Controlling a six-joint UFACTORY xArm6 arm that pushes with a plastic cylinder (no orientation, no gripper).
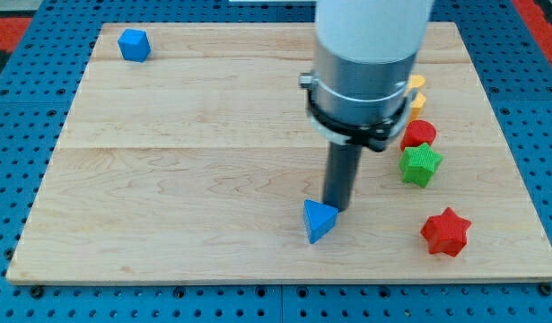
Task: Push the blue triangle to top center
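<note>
The blue triangle (319,221) lies on the wooden board (186,179), below the view's centre and near the bottom edge. My tip (335,209) rests on the board just to the right of the triangle's upper corner, touching it or nearly so. The arm's grey and white body hangs above it and hides part of the board's upper right.
A blue cube (133,44) sits at the top left. On the right are a red round block (418,134), a green star (421,164), a red star (446,231) and yellow blocks (416,92) partly hidden behind the arm.
</note>
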